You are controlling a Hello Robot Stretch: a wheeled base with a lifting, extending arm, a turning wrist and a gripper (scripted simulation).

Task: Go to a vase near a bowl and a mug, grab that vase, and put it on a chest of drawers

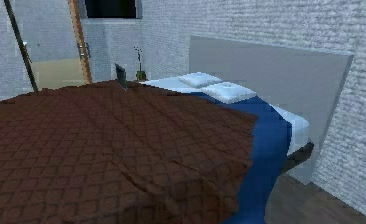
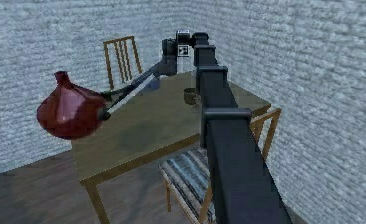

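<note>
Vase: A dark red, round-bellied vase (image 2: 71,108) with a narrow, flared neck was pictured hanging at the gripper's far end, clear of every surface, and was taken to be held.
Gripper: The gripper (image 2: 113,97) was shown at the end of the outstretched arm (image 2: 226,130). How its fingers stood on the vase could not be told.
Under the gripper: The wooden desk (image 2: 141,130) was seen below and behind the gripper, with a small dark cup-like thing (image 2: 191,97) back toward the arm.
Beyond the gripper: A wooden chair (image 2: 121,55) was seen against the pale brick wall.
Handling: The vase was judged stiff, glossy and probably slippery, and breakable if knocked. Its weight was thought to sit low in the wide belly, so some swing was to be expected in transit.
Hold: The narrow neck just under the flared lip was judged the surest place to be gripped, the belly being too broad.
Remaining: The chest of drawers was judged yet to be reached. A bed (image 1: 111,150) with white pillows (image 1: 216,85) was shown ahead of the robot.
</note>
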